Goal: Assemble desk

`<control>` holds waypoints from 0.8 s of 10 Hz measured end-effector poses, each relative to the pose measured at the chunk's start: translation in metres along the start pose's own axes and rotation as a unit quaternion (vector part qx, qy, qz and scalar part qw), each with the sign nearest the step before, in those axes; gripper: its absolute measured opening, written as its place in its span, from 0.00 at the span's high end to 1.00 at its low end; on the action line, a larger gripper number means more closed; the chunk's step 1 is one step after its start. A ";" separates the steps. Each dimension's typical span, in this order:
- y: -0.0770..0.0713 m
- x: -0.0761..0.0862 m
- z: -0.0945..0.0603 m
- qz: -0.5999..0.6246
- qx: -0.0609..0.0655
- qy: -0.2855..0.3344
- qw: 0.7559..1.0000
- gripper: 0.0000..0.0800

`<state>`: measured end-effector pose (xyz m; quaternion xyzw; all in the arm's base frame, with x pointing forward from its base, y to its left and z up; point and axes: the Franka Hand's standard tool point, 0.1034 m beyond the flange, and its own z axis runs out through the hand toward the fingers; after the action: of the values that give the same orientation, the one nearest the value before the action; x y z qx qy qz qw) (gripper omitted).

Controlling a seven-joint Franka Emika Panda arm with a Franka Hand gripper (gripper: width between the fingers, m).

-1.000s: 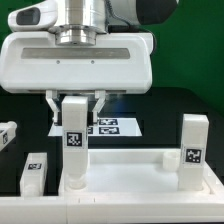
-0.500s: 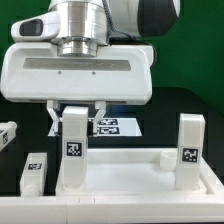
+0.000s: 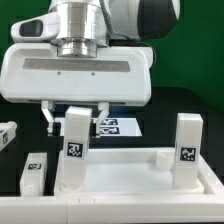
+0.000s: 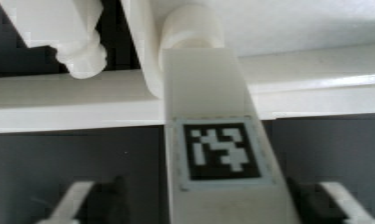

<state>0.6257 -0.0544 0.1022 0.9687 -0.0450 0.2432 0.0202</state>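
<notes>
The white rimmed tabletop (image 3: 125, 172) lies at the front. One tagged leg (image 3: 72, 150) stands upright in its corner on the exterior view's left, and a second leg (image 3: 190, 150) stands in the corner on the right. My gripper (image 3: 74, 118) hangs straight over the left leg, its fingers (image 3: 47, 118) on either side of the leg's top. In the wrist view the leg (image 4: 210, 110) runs between the fingers (image 4: 68, 202) with a dark gap on each side, so my gripper (image 4: 205, 205) is open. The tabletop's rim (image 4: 59, 100) crosses behind the leg.
A loose tagged leg (image 3: 33, 172) lies beside the tabletop on the exterior view's left, and another white part (image 3: 5, 135) lies at the far left edge. The marker board (image 3: 120, 126) lies on the dark table behind the tabletop.
The gripper and the left leg have come down a little, the leg now sitting lower in its corner. The fingers stand wider apart around the leg's top.
</notes>
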 end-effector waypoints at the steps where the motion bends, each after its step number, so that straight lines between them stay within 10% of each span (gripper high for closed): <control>1: -0.001 -0.001 0.000 0.001 0.001 -0.003 1.000 0.33; 8: -0.009 0.015 -0.009 0.057 0.078 -0.219 0.971 0.19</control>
<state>0.6351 -0.0465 0.1166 0.9929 -0.0843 0.0283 -0.0794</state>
